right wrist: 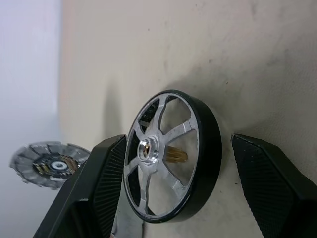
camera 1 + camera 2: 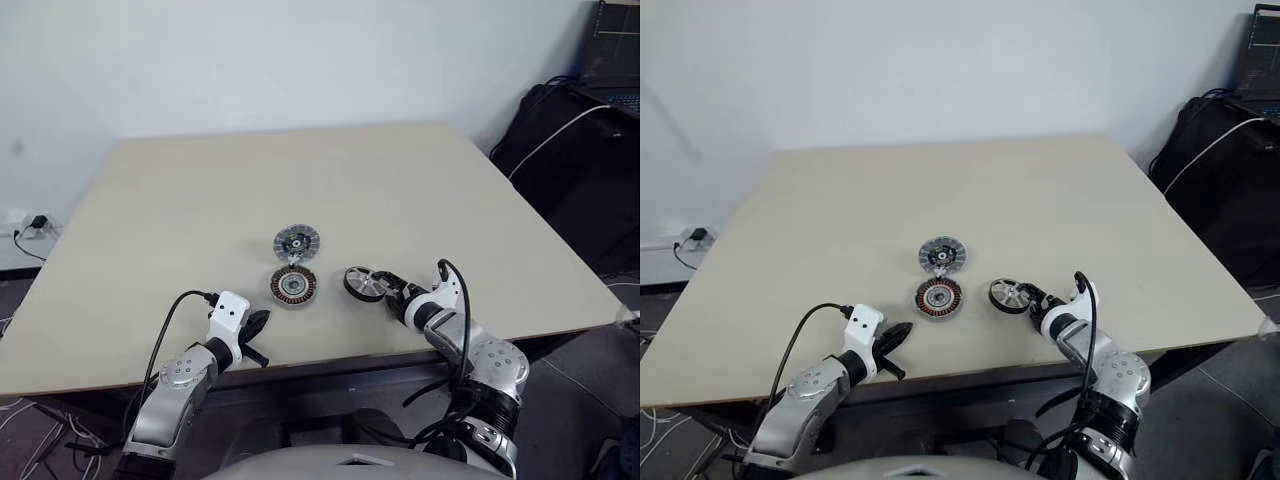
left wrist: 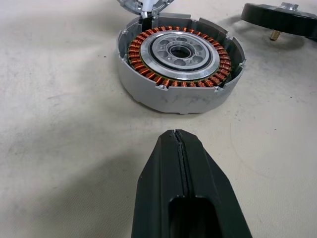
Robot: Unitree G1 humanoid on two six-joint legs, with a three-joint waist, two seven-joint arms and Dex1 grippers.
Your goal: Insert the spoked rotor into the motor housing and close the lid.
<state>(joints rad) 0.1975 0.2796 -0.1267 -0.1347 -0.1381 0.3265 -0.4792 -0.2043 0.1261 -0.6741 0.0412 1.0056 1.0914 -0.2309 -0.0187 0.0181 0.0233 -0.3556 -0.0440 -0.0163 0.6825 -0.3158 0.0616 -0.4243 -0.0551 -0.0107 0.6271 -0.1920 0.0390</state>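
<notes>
Straddling the spoked rotor (image 1: 171, 156), the right gripper (image 1: 173, 188) has jaws wide, one finger each side of the rim, not yet clamped. Rotor lies on the table (image 2: 400, 190), just right of the motor housing (image 2: 293, 286); the lid (image 2: 297, 242) sits just behind the housing. Left gripper (image 3: 178, 148) is fully closed, holding nothing, near the housing. Risk: uneven closure could push the rotor sideways or tip it out of the grip. Risk: off-centre insertion may jam the shaft against the windings.

I see rotor (image 1: 171, 156): matt black rim, shiny metal spokes. Housing (image 3: 181, 67): grey metal, glossy copper windings. Table (image 2: 400, 190): matt beige, slightly rough.
</notes>
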